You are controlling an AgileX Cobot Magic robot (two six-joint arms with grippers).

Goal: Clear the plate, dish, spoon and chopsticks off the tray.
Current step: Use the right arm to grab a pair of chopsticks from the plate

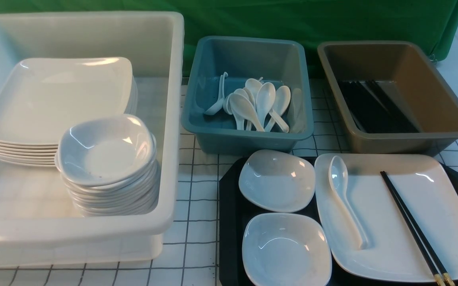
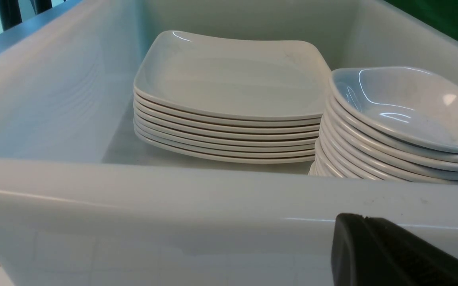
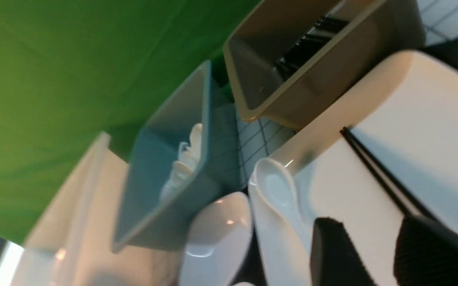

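The black tray lies at the front right. It carries two small white dishes and the large white plate. The spoon and the black chopsticks lie on the plate. Neither gripper shows in the front view. My right gripper is open and empty, raised, short of the plate's near side. My left gripper is shut and empty, just outside the near wall of the white tub.
The white tub at the left holds a stack of plates and a stack of small dishes. A blue tub holds several spoons. A brown tub holds black chopsticks. A green cloth hangs behind.
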